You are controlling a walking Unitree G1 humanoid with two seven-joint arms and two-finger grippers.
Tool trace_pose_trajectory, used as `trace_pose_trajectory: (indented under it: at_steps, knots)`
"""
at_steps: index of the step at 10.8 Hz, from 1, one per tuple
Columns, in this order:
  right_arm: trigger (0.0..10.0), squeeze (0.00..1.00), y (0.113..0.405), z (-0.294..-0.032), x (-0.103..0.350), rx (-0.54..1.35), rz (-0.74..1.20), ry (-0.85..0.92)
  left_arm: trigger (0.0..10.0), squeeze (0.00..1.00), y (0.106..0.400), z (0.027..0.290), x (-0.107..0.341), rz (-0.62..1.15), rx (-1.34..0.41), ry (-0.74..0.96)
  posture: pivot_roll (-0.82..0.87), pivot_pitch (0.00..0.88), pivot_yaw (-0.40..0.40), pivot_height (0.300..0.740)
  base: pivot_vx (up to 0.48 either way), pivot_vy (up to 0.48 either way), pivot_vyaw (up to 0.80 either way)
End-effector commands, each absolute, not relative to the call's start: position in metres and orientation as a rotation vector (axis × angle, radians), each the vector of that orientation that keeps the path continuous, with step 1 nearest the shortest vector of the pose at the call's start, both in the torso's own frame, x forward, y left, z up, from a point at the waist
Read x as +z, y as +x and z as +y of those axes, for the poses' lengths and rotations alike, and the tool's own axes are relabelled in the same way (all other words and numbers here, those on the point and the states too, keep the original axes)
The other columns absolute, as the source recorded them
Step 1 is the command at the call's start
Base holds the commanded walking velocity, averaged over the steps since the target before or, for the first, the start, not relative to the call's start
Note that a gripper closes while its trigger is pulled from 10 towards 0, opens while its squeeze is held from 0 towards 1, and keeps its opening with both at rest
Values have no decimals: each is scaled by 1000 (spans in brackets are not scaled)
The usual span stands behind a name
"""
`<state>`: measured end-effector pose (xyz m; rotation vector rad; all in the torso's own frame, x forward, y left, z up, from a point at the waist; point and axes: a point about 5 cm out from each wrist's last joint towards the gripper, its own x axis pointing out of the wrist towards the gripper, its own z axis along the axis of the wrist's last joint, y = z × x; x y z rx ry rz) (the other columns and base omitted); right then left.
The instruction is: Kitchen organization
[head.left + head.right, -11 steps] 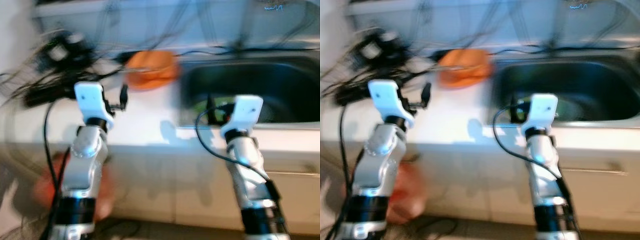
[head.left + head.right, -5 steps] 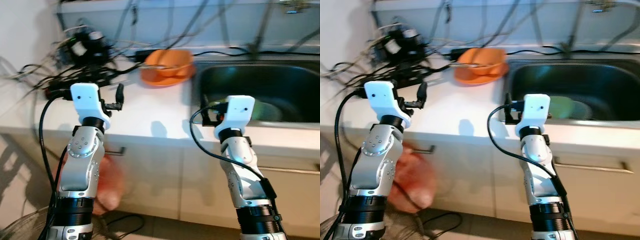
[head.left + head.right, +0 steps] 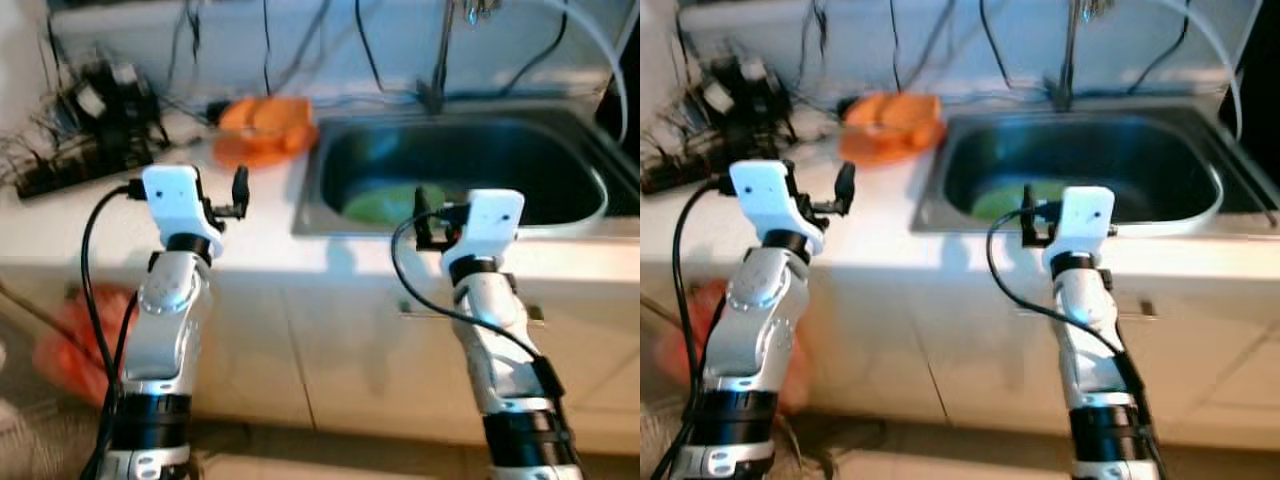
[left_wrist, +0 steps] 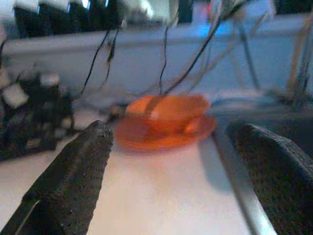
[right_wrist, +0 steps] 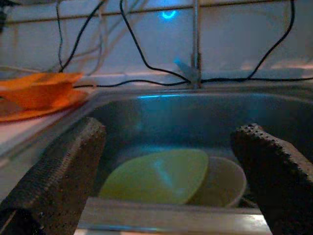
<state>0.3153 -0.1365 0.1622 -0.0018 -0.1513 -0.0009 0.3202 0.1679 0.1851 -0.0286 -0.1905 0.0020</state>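
Robot stands at the white counter [image 3: 250, 235], both arms raised in front, nothing held. Left gripper [image 4: 171, 181] fingers spread wide, released, aimed at the orange bowl [image 4: 166, 108] that sits on an orange plate [image 4: 166, 134] at upper left of centre in the head views, near the sink's left rim. Right gripper [image 5: 171, 181] also released, fingers wide apart, hovering at the front edge of the steel sink [image 3: 560, 215]. Inside the sink: a green plate [image 5: 156, 177] leaning over a pale bowl [image 5: 222, 181], the two touching.

Tangle of black cables and power bricks [image 3: 95, 105] at upper left of the frame, close to the orange dishes; more cables hang down the back wall around the faucet [image 5: 195, 44].

Risks, as judgement: a left reach for the bowl could snag a cable and drag the stack off the counter. A bowl-on-plate stack can slip if gripped by the bowl rim only. The right gripper going down could hit the sink's front rim, or the green plate could slide off the pale bowl and clatter. Head views are slightly soft, so depth to the rim is uncertain.
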Motion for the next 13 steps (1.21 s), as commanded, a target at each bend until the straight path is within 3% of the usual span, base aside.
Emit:
trace_pose_trajectory:
  at_steps: [1, 6, 8, 13]
  knots:
    - [10000, 0, 317, -132, 166, 18, -166, -8, 10000, 0, 320, 174, 188, -198, 24, -25, 79, 0, 119, 740, 0, 0, 0]
    - [10000, 0, 316, -132, 173, 38, -203, -31, 10000, 0, 317, 182, 192, -220, 50, -13, 78, 0, 110, 740, 0, 0, 0]
    - [10000, 0, 316, -132, 173, 36, -208, -34, 10000, 0, 317, 181, 195, -232, 40, -14, 78, 0, 107, 740, 268, 0, 703]
    - [10000, 0, 317, -130, 173, 38, -213, -33, 10000, 0, 320, 181, 198, -239, 43, -20, 81, 0, 112, 740, 332, 346, 0]
